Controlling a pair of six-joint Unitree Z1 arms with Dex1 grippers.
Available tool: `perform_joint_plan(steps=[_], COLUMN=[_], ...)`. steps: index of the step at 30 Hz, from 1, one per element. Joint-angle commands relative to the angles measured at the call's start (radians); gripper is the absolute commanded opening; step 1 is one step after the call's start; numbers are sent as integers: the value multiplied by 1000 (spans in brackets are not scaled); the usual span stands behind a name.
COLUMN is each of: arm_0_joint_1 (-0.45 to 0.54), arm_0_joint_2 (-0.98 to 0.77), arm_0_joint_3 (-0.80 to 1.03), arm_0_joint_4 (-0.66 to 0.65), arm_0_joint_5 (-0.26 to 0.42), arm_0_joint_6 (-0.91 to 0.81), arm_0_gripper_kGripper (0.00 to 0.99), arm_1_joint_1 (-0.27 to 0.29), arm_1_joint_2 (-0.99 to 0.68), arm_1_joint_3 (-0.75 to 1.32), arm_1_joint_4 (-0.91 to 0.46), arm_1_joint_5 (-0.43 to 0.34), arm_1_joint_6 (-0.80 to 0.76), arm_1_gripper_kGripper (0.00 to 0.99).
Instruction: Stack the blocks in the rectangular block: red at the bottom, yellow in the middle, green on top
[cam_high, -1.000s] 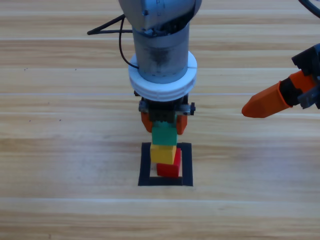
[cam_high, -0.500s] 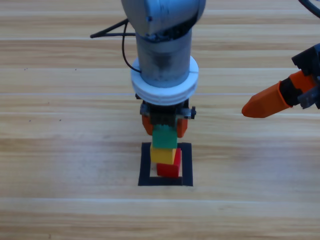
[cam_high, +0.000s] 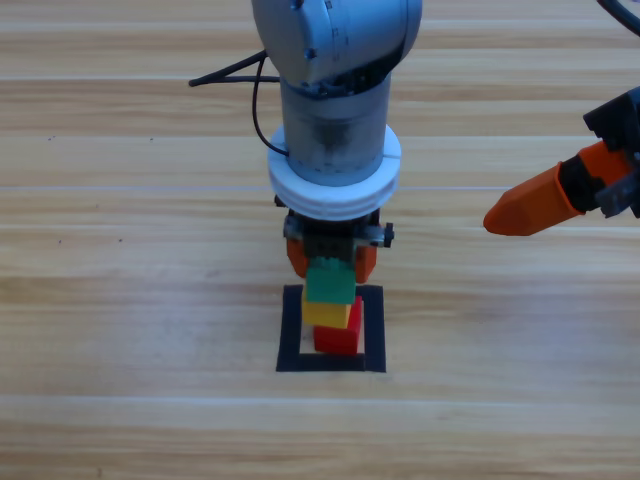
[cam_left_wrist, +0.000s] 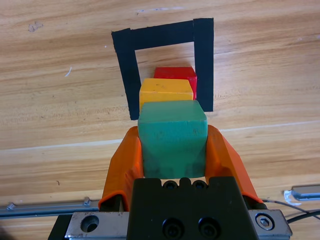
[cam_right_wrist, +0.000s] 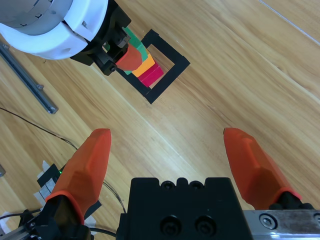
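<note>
High view: the left arm comes straight down from the top edge at the middle, its wrist pointing at the table (cam_high: 120, 300). The left gripper (cam_high: 329, 262) sits just behind the tape outline (cam_high: 287, 330), its 2 orange jaws closed on either side of the green cube (cam_high: 329, 283). Green rests over the yellow cube (cam_high: 326, 313), which sits on the red cube (cam_high: 338, 337); all 3 stand inside the outline, with red showing out to the right of yellow. Whether green fully bears on yellow is hard to tell from here. The right gripper (cam_high: 530, 205) waits at the right edge, well apart from the stack, pointing left.

Left wrist view: the left gripper (cam_left_wrist: 172, 150) looks along its jaws, which press both side faces of green (cam_left_wrist: 172, 135). Beyond it lie yellow (cam_left_wrist: 166, 92) and red (cam_left_wrist: 176, 74), each stepped a little right, inside the outline (cam_left_wrist: 202, 60).

Right wrist view: the right gripper (cam_right_wrist: 172, 150) hangs above bare wood with its jaws spread wide and nothing between them. Farther off, the outline (cam_right_wrist: 170, 75) and the stack show beside the left arm's wrist, green (cam_right_wrist: 137, 45) partly hidden by a jaw.
</note>
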Motion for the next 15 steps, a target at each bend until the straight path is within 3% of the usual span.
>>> perform_joint_plan(steps=[1,4,7,9,11,13,14,15], arm_0_joint_1=[-20,-20,-23,-28,-29,-29,-29,-29], arm_0_joint_2=[49,47,49,49,46,43,43,43], arm_0_joint_3=[-3,0,-6,-4,2,3,2,0], arm_0_joint_4=[-4,-4,-7,-7,-5,-5,-7,-5], arm_0_joint_5=[21,29,29,29,31,32,32,32], arm_0_joint_6=[-10,-9,-9,-18,-21,-21,-21,-20], arm_0_gripper_kGripper=[43,72,336,598,699,703,752,862], arm_1_joint_1=[-23,-23,-23,-23,-23,-23,-23,-23], arm_1_joint_2=[41,41,41,43,43,43,43,43], arm_1_joint_3=[8,6,6,6,6,8,8,8], arm_1_joint_4=[11,11,11,11,11,11,11,11], arm_1_joint_5=[19,19,19,19,19,19,19,19], arm_1_joint_6=[10,10,10,9,9,9,9,9], arm_1_gripper_kGripper=[990,990,990,990,990,990,990,990])
